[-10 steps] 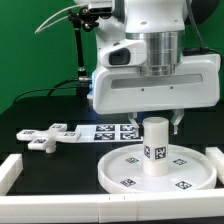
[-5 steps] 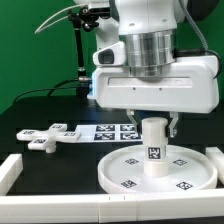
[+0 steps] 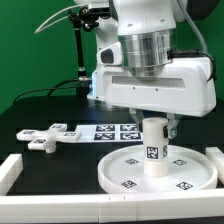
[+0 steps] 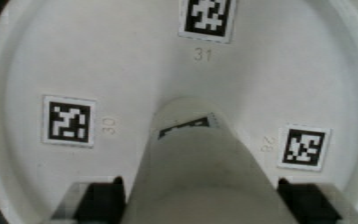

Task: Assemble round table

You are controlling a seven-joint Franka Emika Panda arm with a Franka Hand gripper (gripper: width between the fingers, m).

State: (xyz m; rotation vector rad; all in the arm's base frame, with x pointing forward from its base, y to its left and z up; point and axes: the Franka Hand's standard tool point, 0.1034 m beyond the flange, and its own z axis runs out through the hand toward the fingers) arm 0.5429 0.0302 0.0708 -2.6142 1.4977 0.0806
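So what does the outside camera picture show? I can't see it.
A robot arm reaches down, its jaws closed around a short white leg standing upright on a big round white disc. A white cross-shaped base lies on the black table, toward the exterior view's left.

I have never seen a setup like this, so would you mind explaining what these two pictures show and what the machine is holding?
This is a single robot arm putting a small round table together. The exterior view comes from a camera off the arm. The wrist view comes from a camera on the arm's wrist, looking down between its two fingers. On the black table lies the large round disc, and the short cylinder leg stands upright on it. The fingers sit on either side of the leg, and they are gripping it. At the exterior view's left lies the cross-shaped base. The flat sheet of square tags is the marker board, which is not part of the furniture.
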